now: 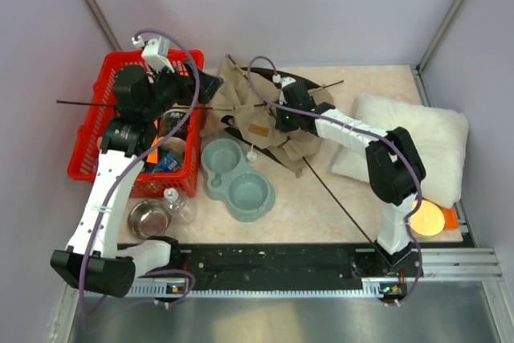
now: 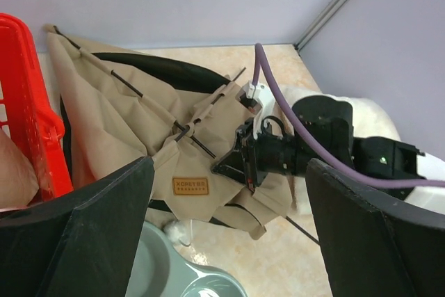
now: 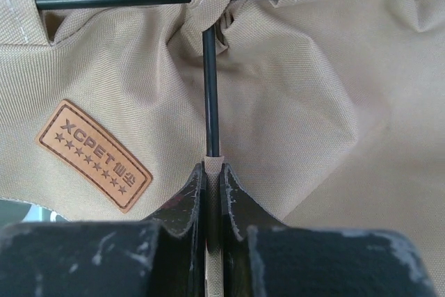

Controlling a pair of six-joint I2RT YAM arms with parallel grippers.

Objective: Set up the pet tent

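- The tan felt-like pet tent (image 1: 241,90) lies crumpled on the tabletop (image 1: 305,214) just beside the red plastic basket (image 1: 84,138), not yet standing.
- The right end effector (image 3: 211,172) is pinched tight on a thin dark pole (image 3: 210,88); so slim a rod could slip out or spring back.
- The left end effector (image 2: 229,166) gapes wide and empty near the basket.
- A second pole (image 1: 80,103) crossing the basket might snag its mesh.

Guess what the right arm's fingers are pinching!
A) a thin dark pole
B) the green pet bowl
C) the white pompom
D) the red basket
A: the right wrist view shows the right arm's fingers closed on the thin dark pole lying across the tan pet tent.
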